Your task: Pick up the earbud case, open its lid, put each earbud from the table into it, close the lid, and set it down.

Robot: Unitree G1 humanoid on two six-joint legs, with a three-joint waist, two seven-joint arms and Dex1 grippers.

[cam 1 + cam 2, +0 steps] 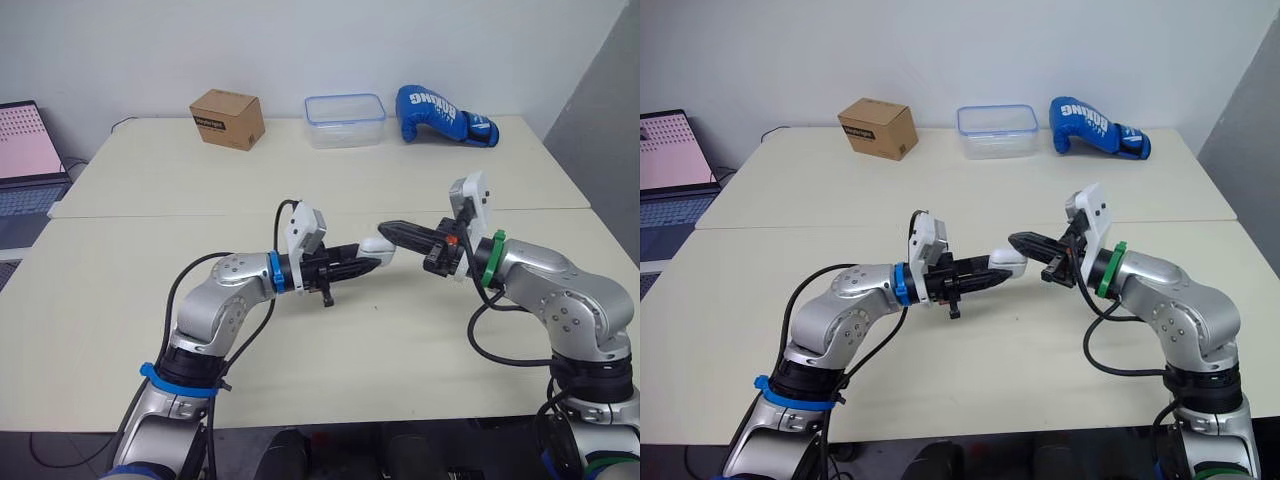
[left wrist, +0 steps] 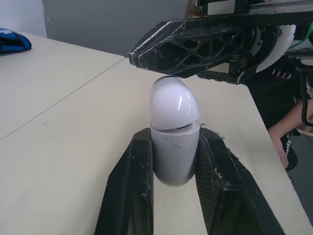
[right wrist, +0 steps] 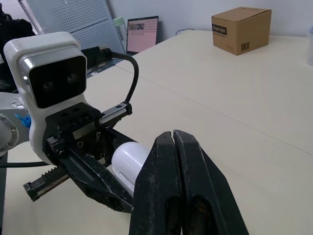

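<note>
Over the table, left gripper clamps the earbud case; right gripper, pinched together, touches its lid; box label illegible.

Glossy white rounded plastic earbud case: plain, no markings. Black-fingered left gripper with a blue wrist band, black-fingered right gripper with a green wrist band. Pale cream matte tabletop. At 11 o'clock there's a brown cardboard box with dark print, at 12 a clear plastic tub with a blue rim, at 1 a blue boxing glove with white lettering. Open laptop at 9: pink dotted screen.
</note>
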